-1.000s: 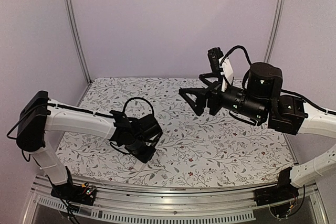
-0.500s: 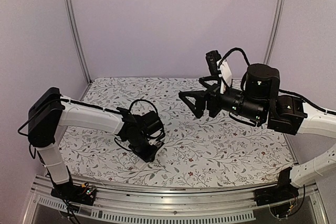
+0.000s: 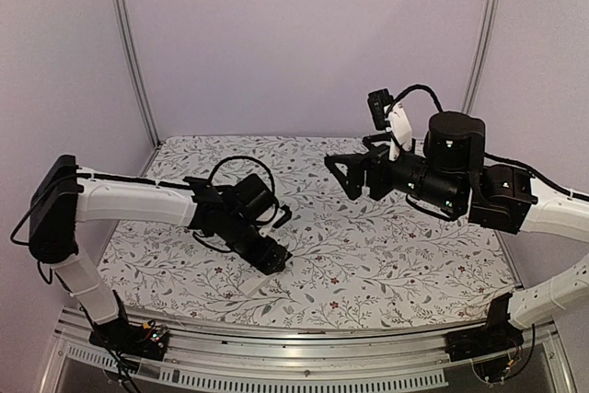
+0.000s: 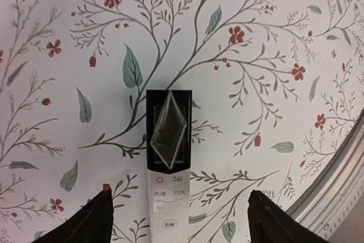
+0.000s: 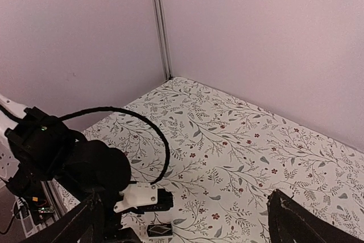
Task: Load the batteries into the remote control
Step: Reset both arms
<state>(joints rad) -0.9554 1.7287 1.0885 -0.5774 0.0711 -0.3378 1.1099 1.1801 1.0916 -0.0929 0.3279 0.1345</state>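
The remote control [image 4: 169, 197] lies flat on the floral cloth, button side up, its dark display end [image 4: 169, 132] pointing away from the wrist. My left gripper [image 4: 179, 220] is open, one finger on each side of the remote's white lower part, with a gap to each. From above, the left gripper [image 3: 274, 258] hangs low over the cloth near the front. My right gripper [image 3: 343, 175] is open and empty, held high over the table's middle. The remote's dark end [image 5: 160, 230] peeks out below the left wrist in the right wrist view. The batteries are out of view.
A metal rail [image 4: 341, 186] runs along the table's near edge, close to the right of the left gripper. A black cable loop [image 3: 241, 172] arches over the left wrist. Purple walls and two frame posts [image 3: 131, 52] enclose the back.
The left gripper has moved only slightly, and its jaws have opened wide. The right arm has shifted slightly right, still open.
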